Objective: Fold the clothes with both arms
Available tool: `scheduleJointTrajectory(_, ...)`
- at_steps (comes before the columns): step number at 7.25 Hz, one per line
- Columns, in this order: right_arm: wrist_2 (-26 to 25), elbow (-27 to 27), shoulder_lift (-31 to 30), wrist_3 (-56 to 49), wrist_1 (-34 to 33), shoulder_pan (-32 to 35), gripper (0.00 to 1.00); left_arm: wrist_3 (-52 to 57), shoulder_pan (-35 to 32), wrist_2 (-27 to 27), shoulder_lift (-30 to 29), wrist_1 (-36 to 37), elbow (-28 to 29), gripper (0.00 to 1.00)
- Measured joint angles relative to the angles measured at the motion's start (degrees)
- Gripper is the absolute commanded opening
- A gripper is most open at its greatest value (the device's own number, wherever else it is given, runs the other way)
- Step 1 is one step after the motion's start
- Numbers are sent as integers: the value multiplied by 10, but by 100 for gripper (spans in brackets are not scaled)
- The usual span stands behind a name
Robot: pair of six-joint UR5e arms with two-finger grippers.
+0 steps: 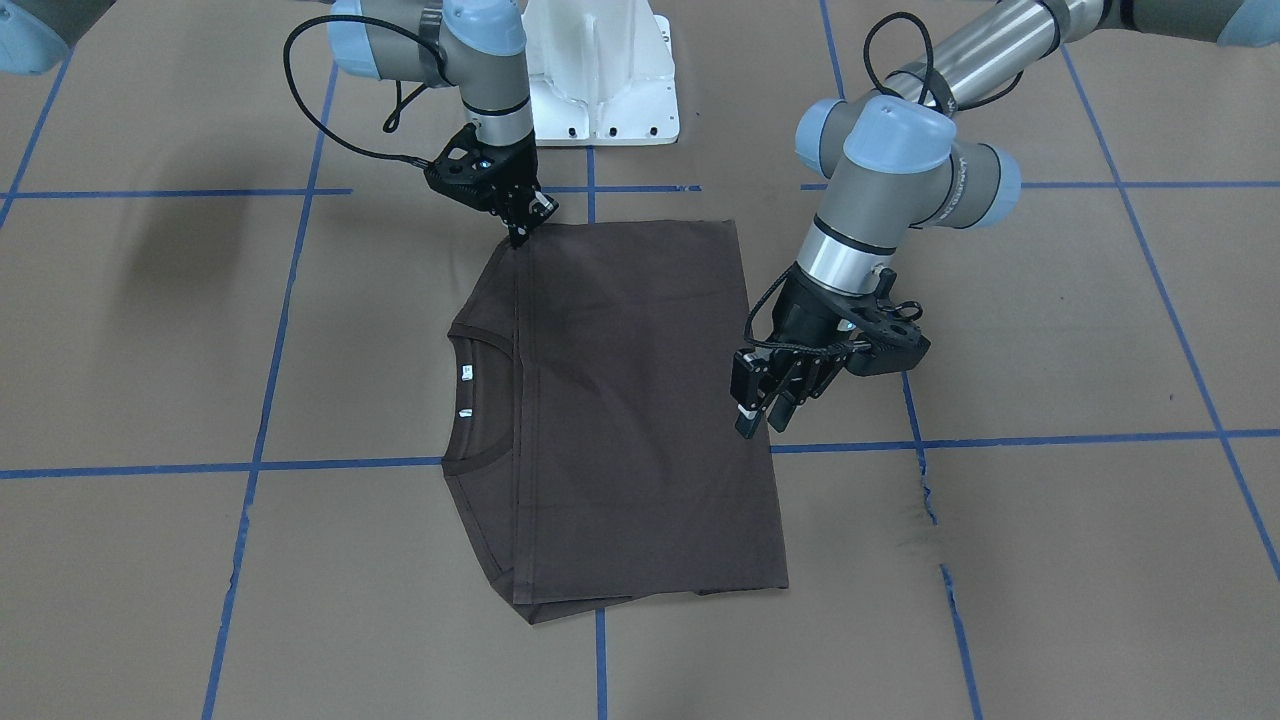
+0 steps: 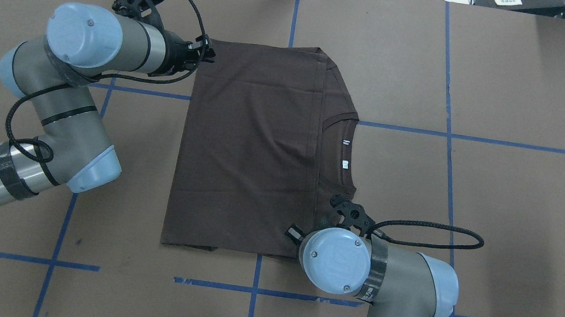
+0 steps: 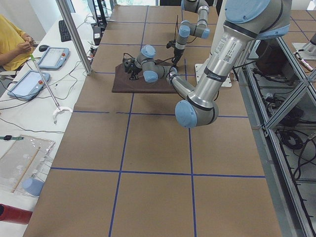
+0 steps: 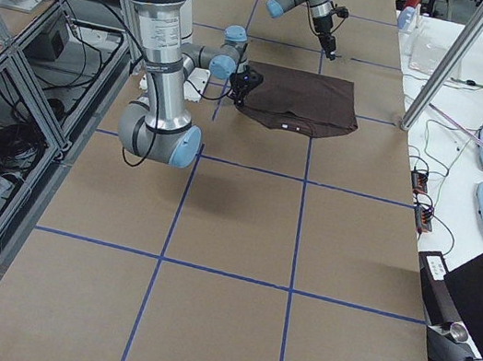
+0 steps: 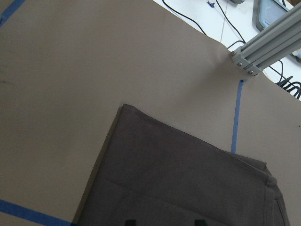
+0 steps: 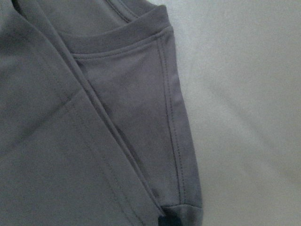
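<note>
Two small white neck labels (image 2: 346, 163) are showing inside the collar of the dark brown short-sleeved T-shirt (image 2: 245, 148), their print too small to read. Dark lettering is running along the silver-grey left arm (image 3: 224, 49), likewise illegible.

Brightly, evenly lit from overhead; faint soft shadows on the desk (image 1: 1000, 560); pale and soft-focused in right wrist view.
</note>
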Motion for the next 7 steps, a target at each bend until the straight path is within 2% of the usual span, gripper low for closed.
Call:
scheduleJointTrajectory(3,6,5,-2,0,-2,1,55,0,0,1,0,2,-1,52)
scheduleJointTrajectory(7,5,1,-2,1,-2,0,52,0,0,1,1,2,-1,52)
